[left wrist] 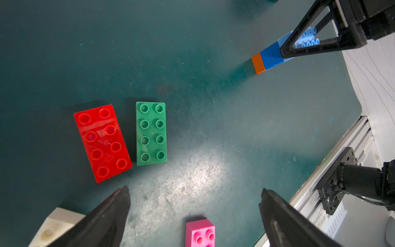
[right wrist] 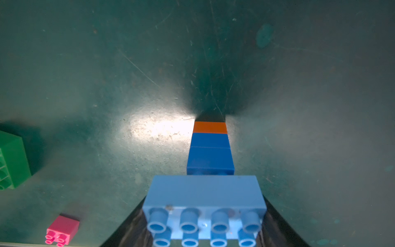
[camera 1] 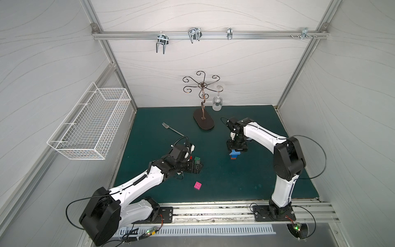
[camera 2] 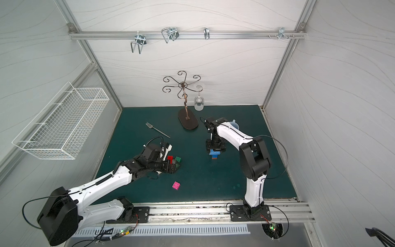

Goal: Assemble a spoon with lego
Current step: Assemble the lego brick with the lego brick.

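Observation:
The partly built spoon is an orange brick, two blue bricks and a long light blue brick stacked in a column. My right gripper is shut on the light blue brick, with the orange end pointing down at the mat; the build also shows in the left wrist view. My left gripper is open and empty, low over the mat. A red brick and a green brick lie side by side just beyond its fingertips. A pink brick lies between its fingers. A white piece, perhaps a brick, is half hidden.
A metal fork lies behind the left arm. A wire glass stand with a hanging wine glass stands at the back. A white wire basket hangs on the left wall. A metal rail borders the mat's front.

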